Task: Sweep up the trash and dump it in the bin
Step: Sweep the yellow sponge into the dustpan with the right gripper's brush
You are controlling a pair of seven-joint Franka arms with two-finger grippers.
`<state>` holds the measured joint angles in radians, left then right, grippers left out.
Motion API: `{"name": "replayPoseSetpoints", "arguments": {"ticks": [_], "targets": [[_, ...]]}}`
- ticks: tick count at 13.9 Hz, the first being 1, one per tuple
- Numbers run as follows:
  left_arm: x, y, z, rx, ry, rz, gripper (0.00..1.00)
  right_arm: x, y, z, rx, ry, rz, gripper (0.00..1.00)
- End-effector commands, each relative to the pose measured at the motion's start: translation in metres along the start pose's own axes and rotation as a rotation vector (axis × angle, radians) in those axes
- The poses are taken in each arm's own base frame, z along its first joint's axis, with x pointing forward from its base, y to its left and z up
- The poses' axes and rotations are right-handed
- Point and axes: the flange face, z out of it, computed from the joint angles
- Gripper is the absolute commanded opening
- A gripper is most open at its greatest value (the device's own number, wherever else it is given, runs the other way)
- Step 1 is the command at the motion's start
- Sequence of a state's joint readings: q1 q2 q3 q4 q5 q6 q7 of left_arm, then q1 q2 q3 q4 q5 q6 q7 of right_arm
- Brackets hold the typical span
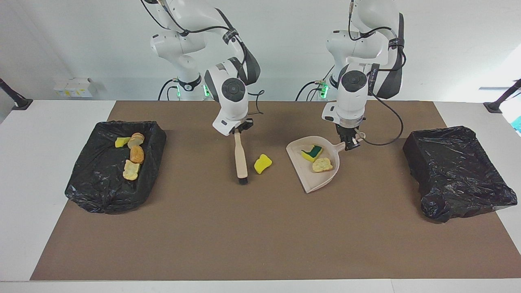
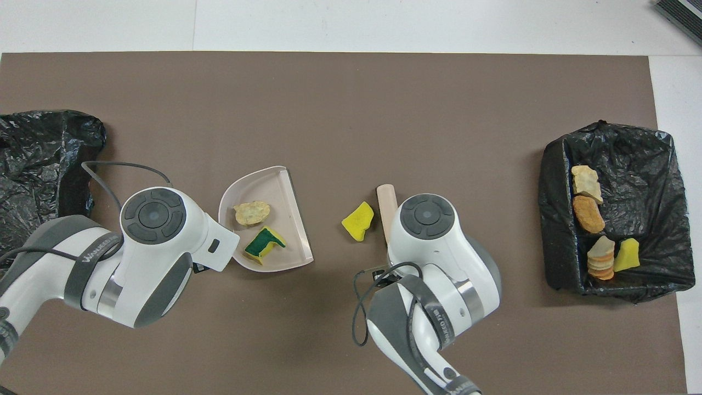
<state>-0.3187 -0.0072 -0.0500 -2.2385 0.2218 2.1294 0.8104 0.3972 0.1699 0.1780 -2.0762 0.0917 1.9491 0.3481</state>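
Both end effectors grip: left [image 1: 351, 143] the dustpan [image 1: 303, 179], right [image 1: 240, 129] the brush [image 1: 240, 156] beside a sponge scrap [image 1: 262, 163].

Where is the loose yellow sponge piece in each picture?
Facing view: the loose yellow sponge chunk lies on the brown mat, mid-picture.
Overhead view: the same chunk, also mid-picture.
Shared landmark: it lies between the beige brush and the beige plastic dustpan.

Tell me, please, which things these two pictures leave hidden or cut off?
- Overhead view: right pincer and brush handle, hidden under the right arm's wrist.
- Overhead view: dustpan handle and left pincer, hidden under the left arm.
- Overhead view: empty bin, cut by the picture's edge.
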Motion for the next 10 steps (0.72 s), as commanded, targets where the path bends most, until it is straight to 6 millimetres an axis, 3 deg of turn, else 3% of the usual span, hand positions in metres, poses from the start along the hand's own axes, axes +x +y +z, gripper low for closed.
{"name": "replayPoseSetpoints", "arguments": {"ticks": [1, 4, 7, 10], "targets": [[0.015, -0.001, 0.003, -0.001, 0.035, -0.028, 0.0, 0.004, -0.032, 0.009, -0.002, 0.006, -0.049, 0.0], [0.021, 0.001, 0.008, -0.002, 0.036, -0.013, 0.0, -0.01, -0.087, 0.015, 0.064, 0.041, -0.116, 0.0], [0.021, 0.0, 0.008, 0.001, 0.038, -0.008, 0.0, -0.024, -0.126, 0.008, 0.196, 0.055, -0.099, 0.0], [0.02, -0.003, 0.007, 0.013, 0.047, 0.03, 0.0, -0.022, -0.13, 0.005, 0.269, 0.058, -0.059, 0.0]]}}
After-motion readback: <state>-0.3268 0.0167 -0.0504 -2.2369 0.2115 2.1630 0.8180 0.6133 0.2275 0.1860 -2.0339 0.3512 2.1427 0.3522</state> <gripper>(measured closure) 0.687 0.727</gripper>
